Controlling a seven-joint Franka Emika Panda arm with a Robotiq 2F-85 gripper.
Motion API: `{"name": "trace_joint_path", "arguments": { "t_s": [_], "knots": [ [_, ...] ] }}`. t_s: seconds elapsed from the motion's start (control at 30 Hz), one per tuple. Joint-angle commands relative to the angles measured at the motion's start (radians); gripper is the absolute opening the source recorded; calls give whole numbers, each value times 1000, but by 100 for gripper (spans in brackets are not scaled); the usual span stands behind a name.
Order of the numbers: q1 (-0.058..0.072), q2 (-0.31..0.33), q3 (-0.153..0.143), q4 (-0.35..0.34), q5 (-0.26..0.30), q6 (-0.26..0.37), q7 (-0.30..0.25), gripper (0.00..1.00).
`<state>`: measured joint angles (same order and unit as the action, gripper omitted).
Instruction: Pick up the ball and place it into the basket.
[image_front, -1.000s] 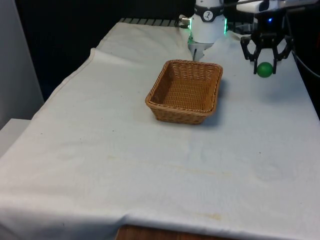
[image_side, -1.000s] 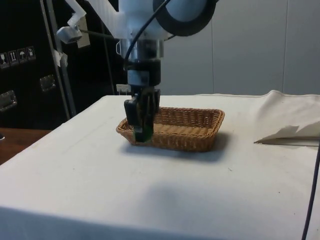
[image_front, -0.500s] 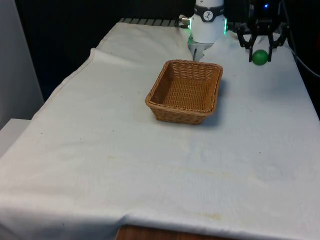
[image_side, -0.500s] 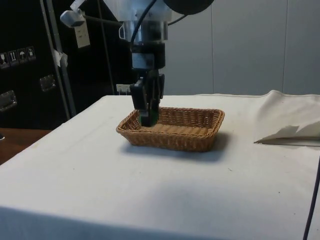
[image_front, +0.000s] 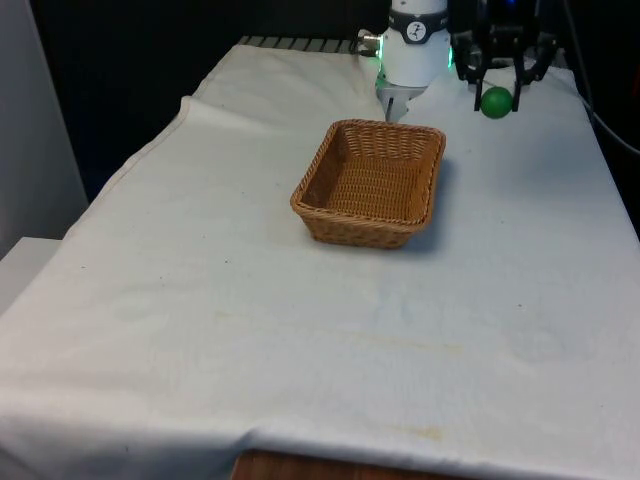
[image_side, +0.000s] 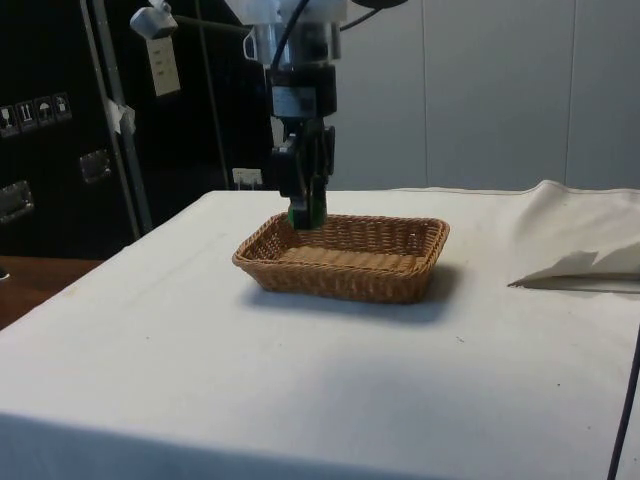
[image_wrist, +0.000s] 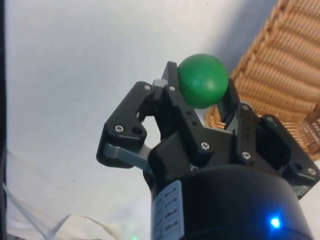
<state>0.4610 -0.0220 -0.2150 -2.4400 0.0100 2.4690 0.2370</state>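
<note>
Table: a long table under a white cloth, plain apart from the things named below.
Basket: a rectangular woven wicker basket sits on the cloth towards the far end, open side up, nothing inside it that I can see.
Gripper: the black two-finger gripper hangs in the air to the front view's right of the basket and a little beyond its far corner, well clear of the cloth.
Ball: a small green ball, pinched between the fingers at their tips and off the table altogether; in the wrist view it sits squarely in the jaws, which are closed in to its width.
Change: over the last second the gripper has risen and swung from out on the right towards the basket, the ball going with it.
Meaning: I'd say the pick-up is done and the carry is under way; the ball is beside the rim, not yet over the opening, so it needs to travel further across before letting go.
</note>
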Motion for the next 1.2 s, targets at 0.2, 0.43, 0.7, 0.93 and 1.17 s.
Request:
{"name": "trace_joint_path", "arguments": {
  "t_s": [0.2, 0.43, 0.7, 0.93, 1.17],
  "knots": [
    [-7, -34, -37, -1, -61, -43, -4, 0],
    [-9, -67, -64, -7, -84, -70, -17, 0],
    [-13, -105, -106, -22, -110, -93, -43, 0],
    [-16, -110, -136, -31, -109, -88, -75, 0],
    [-16, -107, -172, -44, -106, -63, -111, 0]
  ]
}}
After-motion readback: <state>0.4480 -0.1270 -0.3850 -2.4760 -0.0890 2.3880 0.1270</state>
